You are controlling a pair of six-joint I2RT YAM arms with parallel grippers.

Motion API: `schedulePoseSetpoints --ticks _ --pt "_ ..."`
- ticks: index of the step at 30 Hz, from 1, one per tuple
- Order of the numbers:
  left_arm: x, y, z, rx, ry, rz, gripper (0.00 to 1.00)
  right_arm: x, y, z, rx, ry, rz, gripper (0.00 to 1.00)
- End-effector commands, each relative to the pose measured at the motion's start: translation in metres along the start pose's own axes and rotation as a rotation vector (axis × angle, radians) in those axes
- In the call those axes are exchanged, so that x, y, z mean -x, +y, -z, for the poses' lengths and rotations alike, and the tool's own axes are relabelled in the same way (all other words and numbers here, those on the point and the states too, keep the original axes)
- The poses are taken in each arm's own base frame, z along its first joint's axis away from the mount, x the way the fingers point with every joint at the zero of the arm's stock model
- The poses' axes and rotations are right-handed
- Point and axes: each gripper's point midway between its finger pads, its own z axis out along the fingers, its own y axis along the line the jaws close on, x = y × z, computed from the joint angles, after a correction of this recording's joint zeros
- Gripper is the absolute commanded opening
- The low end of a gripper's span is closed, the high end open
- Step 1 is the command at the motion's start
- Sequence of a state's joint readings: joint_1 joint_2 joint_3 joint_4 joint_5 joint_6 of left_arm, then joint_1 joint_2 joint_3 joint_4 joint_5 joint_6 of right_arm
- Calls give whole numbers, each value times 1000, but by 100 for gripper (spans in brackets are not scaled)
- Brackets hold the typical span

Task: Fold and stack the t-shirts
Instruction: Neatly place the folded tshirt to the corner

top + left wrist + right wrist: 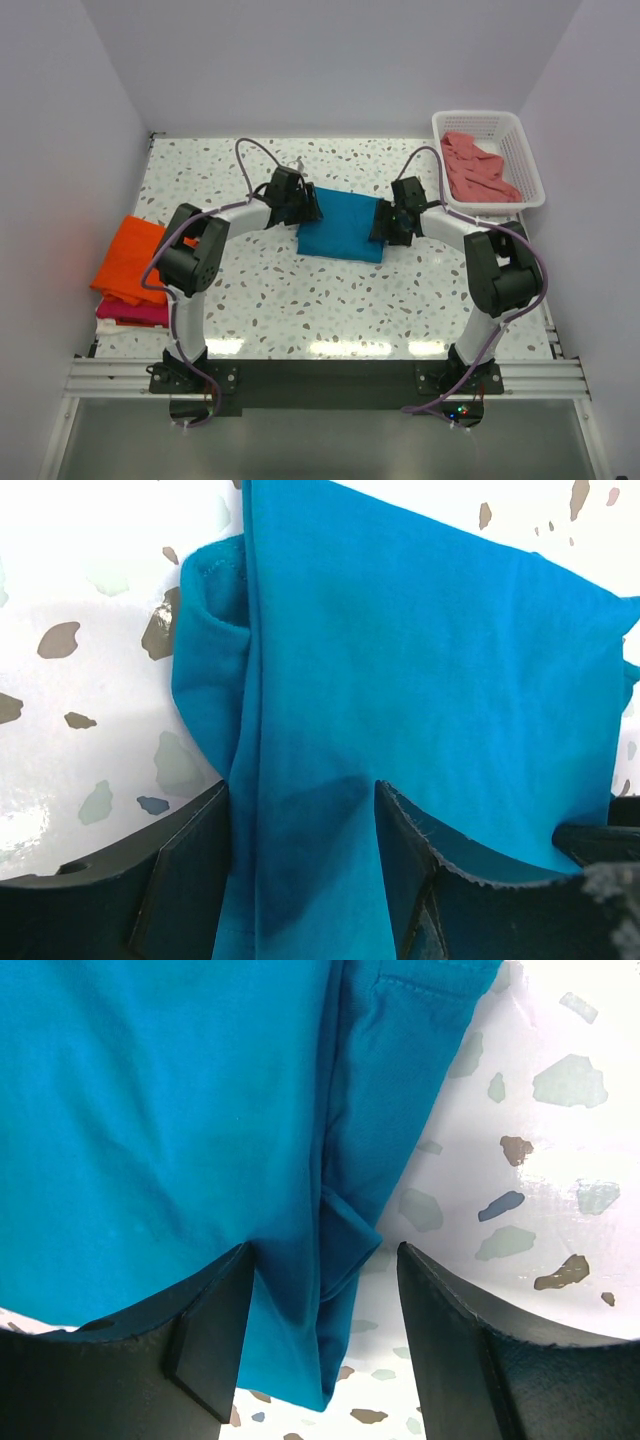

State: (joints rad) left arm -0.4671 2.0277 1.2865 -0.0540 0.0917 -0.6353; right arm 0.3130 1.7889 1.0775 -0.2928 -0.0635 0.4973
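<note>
A teal-blue t-shirt (340,228) lies folded into a rectangle on the speckled table, mid-back. My left gripper (305,205) is at its left edge and my right gripper (385,225) at its right edge. In the left wrist view the gripper (303,820) is open, with its jaws straddling the shirt's (420,660) folded edge. In the right wrist view the gripper (325,1280) is open, with the shirt's (150,1110) folded edge between the jaws. An orange t-shirt (130,255) lies on a magenta-red one (130,313) at the left. A salmon-pink t-shirt (478,168) lies in the basket.
A white lattice basket (530,160) stands at the back right corner. White walls close in the table on the left, back and right. The stack of folded shirts sits near the table's left edge.
</note>
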Motion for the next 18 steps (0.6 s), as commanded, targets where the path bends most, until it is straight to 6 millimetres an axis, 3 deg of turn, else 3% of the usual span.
schedulePoseSetpoints --ticks 1,6,11,14,15,18 --pt "-42 30 -12 115 120 2 61 18 7 11 27 -67 2 63" --pt "-42 31 -14 133 119 8 57 19 10 13 40 -74 -3 63" --pt "-42 29 -16 151 120 6 45 21 8 16 42 -87 -7 63" --pt "-43 32 -18 174 126 22 30 19 9 16 49 -85 -7 64" --pt "-41 36 -18 204 115 27 19 19 8 16 49 -87 -8 64" --pt "-36 47 -14 292 100 71 0 19 8 18 46 -85 -4 64"
